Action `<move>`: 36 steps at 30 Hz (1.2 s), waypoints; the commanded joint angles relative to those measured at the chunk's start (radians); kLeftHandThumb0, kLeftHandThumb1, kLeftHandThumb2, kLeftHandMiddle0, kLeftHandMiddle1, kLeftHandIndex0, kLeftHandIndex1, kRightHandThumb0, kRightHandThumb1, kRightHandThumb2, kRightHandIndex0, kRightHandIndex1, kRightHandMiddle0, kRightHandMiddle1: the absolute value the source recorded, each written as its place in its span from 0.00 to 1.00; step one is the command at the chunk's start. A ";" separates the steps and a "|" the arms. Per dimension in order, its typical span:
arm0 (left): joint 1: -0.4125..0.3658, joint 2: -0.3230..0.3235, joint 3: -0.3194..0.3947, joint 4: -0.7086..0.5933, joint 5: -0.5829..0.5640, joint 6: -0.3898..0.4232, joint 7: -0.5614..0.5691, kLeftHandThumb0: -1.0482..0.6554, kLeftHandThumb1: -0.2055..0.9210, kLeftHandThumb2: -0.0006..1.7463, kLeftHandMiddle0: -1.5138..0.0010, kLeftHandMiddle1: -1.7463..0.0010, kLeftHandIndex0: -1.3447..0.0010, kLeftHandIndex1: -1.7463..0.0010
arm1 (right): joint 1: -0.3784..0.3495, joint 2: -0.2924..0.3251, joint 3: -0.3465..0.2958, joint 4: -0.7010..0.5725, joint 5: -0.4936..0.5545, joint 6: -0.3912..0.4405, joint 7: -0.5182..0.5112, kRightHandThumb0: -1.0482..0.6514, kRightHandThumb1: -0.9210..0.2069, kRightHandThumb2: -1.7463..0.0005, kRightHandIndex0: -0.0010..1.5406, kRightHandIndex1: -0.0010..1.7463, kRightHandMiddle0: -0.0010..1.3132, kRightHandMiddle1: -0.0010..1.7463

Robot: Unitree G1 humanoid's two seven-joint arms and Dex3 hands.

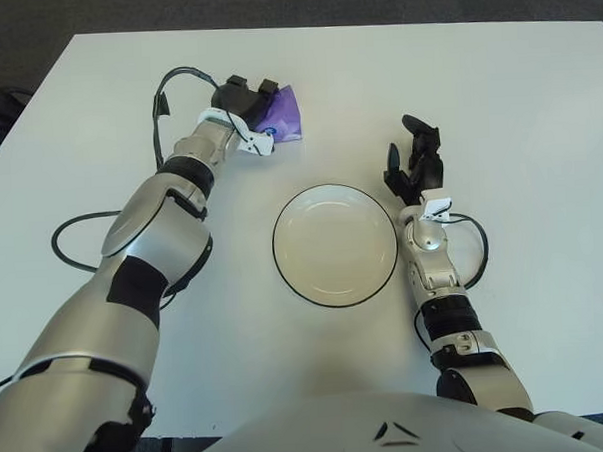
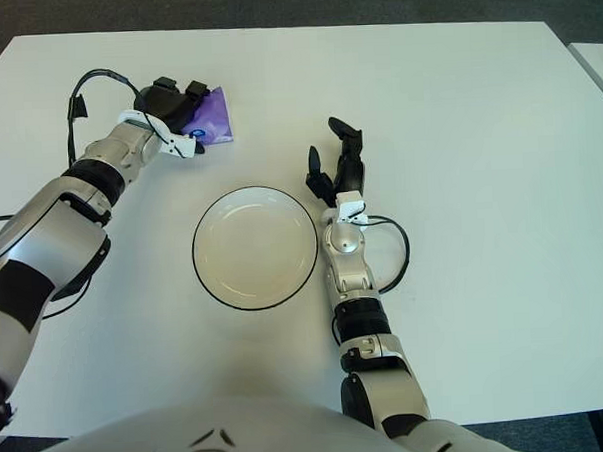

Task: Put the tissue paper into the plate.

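Nearest, at the table's [image 1: 536, 96] front middle: a round plate [image 1: 335, 245], cream inside with a thin dark rim, shallow, holding nothing.

Just to the plate's right: the right hand [image 1: 415, 166], black fingers [image 1: 425, 141] spread and pointing away from the body, gripping nothing. Apart from the plate's rim, though close beside it. A thin black cable loops off the wrist onto the white surface.

Farther back and to the left: the left hand [image 1: 248, 100], reached out across the table on a long silver forearm. Black fingers [image 2: 188, 93] curled down over the near-left part of the tissue paper [image 1: 281, 116]; whether they are clamped on it or still closing cannot be told. Whether the packet is lifted or flat on the table cannot be told either.

The tissue paper itself: a small purple packet, glossy, roughly square, with a paler lilac sheen across its top. Right and far edges poking out beyond the fingers; the rest hidden beneath the hand. A small blue dot shows on it just beside the white wrist part. Well apart from the plate, up and to the left of it, toward the far left quarter of the table.

Farthest: the table's back edge, then dark grey carpet [image 1: 302, 4] beyond.
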 commanded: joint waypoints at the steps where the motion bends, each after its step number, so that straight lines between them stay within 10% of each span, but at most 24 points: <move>1: 0.096 0.004 -0.038 0.037 0.043 -0.014 0.012 0.34 0.61 0.53 0.50 0.02 0.56 0.10 | 0.118 -0.006 -0.016 0.072 0.009 0.084 0.003 0.29 0.00 0.66 0.32 0.01 0.00 0.49; 36: 0.130 0.010 0.021 0.037 -0.015 -0.067 0.096 0.34 0.50 0.72 0.28 0.00 0.57 0.00 | 0.121 -0.027 -0.017 0.064 0.008 0.097 0.031 0.28 0.00 0.65 0.33 0.01 0.00 0.51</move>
